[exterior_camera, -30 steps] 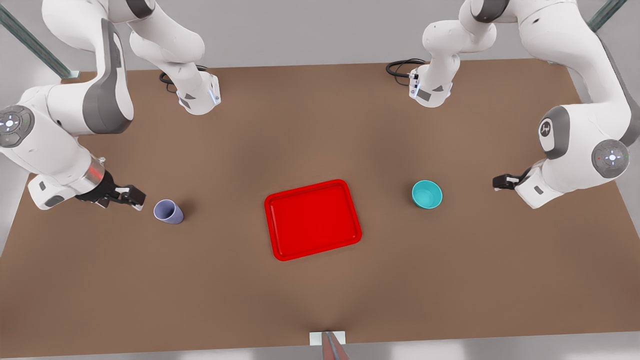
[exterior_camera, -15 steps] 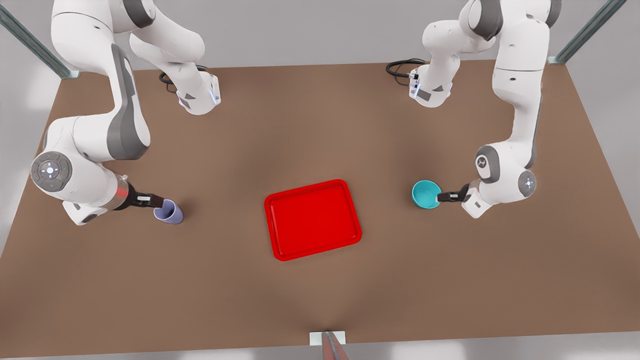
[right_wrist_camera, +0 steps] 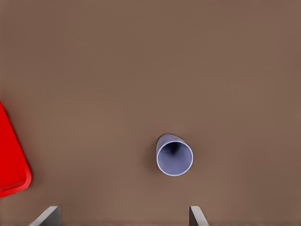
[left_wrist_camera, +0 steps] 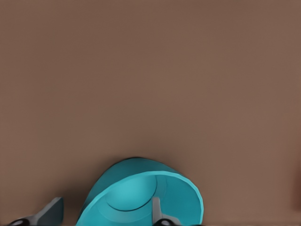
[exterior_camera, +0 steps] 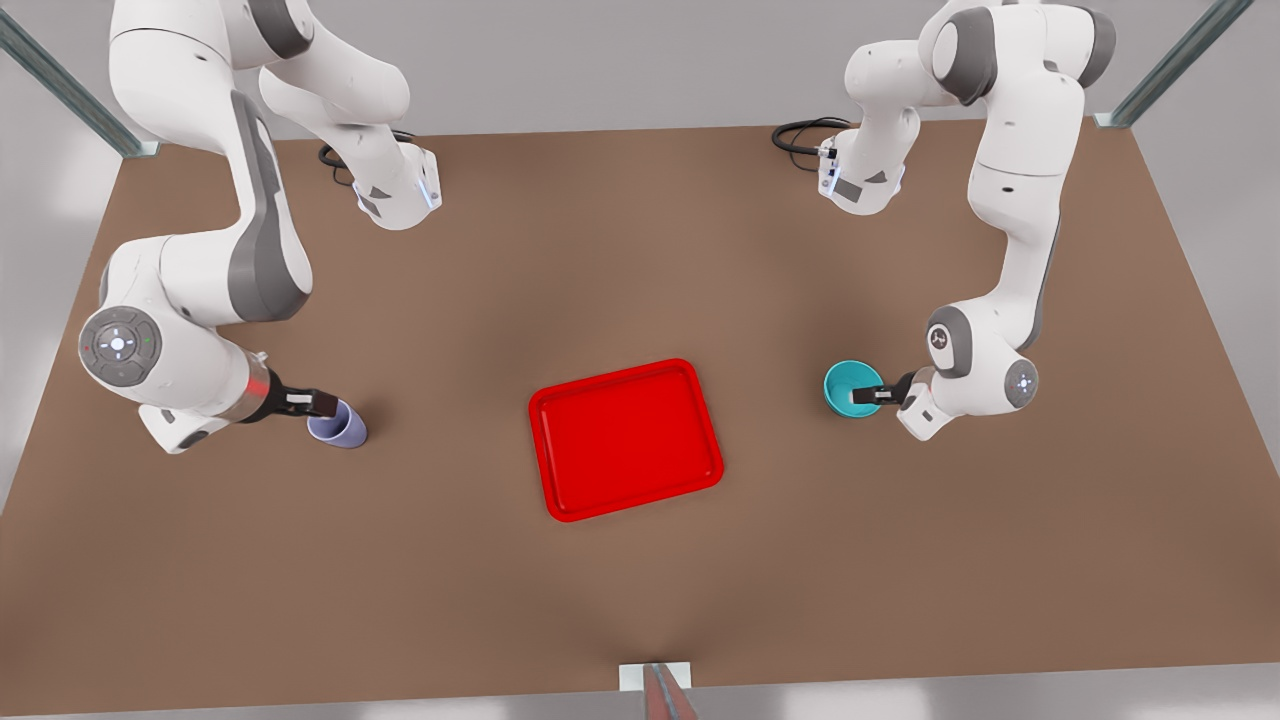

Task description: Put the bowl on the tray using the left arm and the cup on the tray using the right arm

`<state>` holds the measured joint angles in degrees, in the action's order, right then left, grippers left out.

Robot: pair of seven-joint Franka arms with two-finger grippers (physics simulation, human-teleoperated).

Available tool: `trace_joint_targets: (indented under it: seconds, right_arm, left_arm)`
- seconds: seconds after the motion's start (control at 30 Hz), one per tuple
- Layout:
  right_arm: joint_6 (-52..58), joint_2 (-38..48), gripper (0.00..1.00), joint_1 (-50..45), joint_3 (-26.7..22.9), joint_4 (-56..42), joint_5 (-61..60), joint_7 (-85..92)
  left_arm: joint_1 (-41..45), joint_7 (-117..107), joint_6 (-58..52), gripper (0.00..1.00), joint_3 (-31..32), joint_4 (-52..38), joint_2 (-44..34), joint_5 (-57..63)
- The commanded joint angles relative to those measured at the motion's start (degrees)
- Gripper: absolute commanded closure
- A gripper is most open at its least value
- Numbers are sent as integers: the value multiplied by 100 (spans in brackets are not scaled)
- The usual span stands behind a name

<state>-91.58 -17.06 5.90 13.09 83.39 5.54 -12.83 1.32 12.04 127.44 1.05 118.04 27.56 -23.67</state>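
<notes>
Bowl [left_wrist_camera: 141, 197] sits upright on the tabletop [exterior_camera: 640, 260], right at my left claw [left_wrist_camera: 103, 211]. That claw is released and spread: one finger [left_wrist_camera: 156, 209] inside the teal rim, the other outside the wall, no squeeze. Cup [right_wrist_camera: 174, 155] stands upright on the tabletop just ahead of my right claw [right_wrist_camera: 123, 214], which is also released, fingers wide apart, nothing held. Farther off, the red tray [exterior_camera: 625, 438] lies flat mid-tabletop between bowl and cup, well apart from both.
</notes>
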Motion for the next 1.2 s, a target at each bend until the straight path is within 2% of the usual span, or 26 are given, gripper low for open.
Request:
trace_joint_targets:
  seconds: [0.0,0.2,0.3,0.43,0.53,0.7,0.87,1.03,1.07,1.1,1.17]
  right_arm:
    - [0,1,0,7,0,2,0,0]
    - [9,1,0,16,0,10,0,0]
    - [18,1,0,25,0,28,0,0]
    - [26,1,0,25,0,28,0,0]
    - [26,1,0,-1,0,28,0,0]
    - [26,1,0,7,0,28,0,0]
    - [26,1,0,-1,0,28,0,0]
    - [26,1,0,-1,0,28,0,-9]
    - [26,1,0,-1,0,19,0,0]
    - [26,1,0,-10,0,28,0,0]
    - [26,1,0,-1,0,28,0,0]
  left_arm:
    - [0,0,0,46,0,0,21,3]
    - [-9,0,0,46,0,0,109,12]
    - [-9,0,0,62,-9,0,170,12]
    - [-9,0,0,67,-18,-9,232,20]
    - [-9,-18,-9,79,-53,-105,214,20]
    - [-18,-114,-26,79,-53,-220,214,20]
    - [0,-1107,-667,79,-9,-1256,83,-93]
    - [18,-2539,-554,79,1124,-2328,565,-454]
    - [52,-2978,-256,79,1388,-2478,724,-437]
    - [632,-3734,140,79,1406,-2856,1023,-454]
    - [1125,-4351,510,79,1406,-3164,1348,-454]
